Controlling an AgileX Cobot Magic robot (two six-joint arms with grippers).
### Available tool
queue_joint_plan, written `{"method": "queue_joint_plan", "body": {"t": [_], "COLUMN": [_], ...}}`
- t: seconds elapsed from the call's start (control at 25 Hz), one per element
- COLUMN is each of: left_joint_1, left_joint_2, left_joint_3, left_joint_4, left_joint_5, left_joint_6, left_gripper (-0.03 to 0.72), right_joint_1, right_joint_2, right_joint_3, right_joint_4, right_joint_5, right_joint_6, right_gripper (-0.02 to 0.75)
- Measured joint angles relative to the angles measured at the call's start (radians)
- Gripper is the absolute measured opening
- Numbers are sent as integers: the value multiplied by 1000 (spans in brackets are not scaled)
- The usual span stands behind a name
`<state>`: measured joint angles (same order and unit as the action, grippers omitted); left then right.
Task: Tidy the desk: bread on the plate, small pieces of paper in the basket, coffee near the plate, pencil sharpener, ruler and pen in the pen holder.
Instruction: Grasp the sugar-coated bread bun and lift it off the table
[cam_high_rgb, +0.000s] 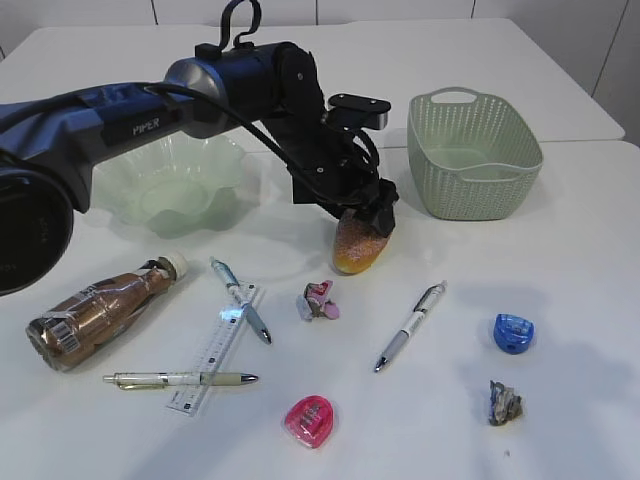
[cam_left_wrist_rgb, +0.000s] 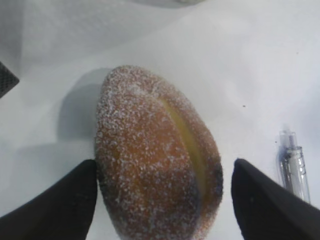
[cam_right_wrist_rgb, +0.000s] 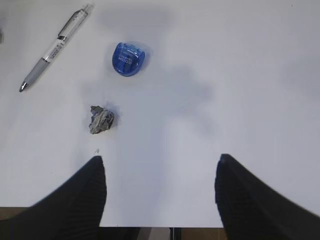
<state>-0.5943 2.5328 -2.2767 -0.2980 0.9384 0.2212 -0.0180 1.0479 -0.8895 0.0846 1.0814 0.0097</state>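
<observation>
Tabletop (cam_high_rgb: 590, 260): white, seamed.
My left arm (cam_high_rgb: 150, 110): reaches rightward, wrist angled down; left gripper (cam_high_rgb: 362, 232) jaws begin closing around the sugar-dusted bun (cam_left_wrist_rgb: 155, 160) standing on edge between plate (cam_high_rgb: 175, 185) and basket (cam_high_rgb: 470, 150).
My right gripper (cam_right_wrist_rgb: 160, 192): jaws apart, empty, hovering above tabletop.

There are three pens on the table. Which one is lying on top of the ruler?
The pen nearest the coffee bottle: its lower end crosses the clear ruler. The olive one also crosses it lower down; the third pen lies apart.

Black left arm (cam_high_rgb: 250, 90), silver joint, "PIPER" lettering, looping cable.
</observation>
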Motion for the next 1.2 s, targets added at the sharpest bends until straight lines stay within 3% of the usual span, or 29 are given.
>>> {"method": "queue_joint_plan", "body": {"t": [0.4,0.56,0.8,1.2], "left_joint_1": [0,0,0,0], "left_joint_2": [40,40,40,32], "left_joint_3": [0,0,0,-8], "left_joint_4": [-4,-6,-8,-8], "left_joint_5": [-11,-12,-6,142], "left_joint_6": [-2,-3,-3,-3], "left_gripper": [584,488,251,214], "right_joint_1": [0,0,0,0], "right_joint_2": [0,0,0,0], "right_joint_3": [0,0,0,0], "right_joint_4": [2,2,0,-2], "right_joint_5": [-6,-7,0,17], "right_joint_6": [0,0,0,0], "right_gripper": [532,533,533,533]}}
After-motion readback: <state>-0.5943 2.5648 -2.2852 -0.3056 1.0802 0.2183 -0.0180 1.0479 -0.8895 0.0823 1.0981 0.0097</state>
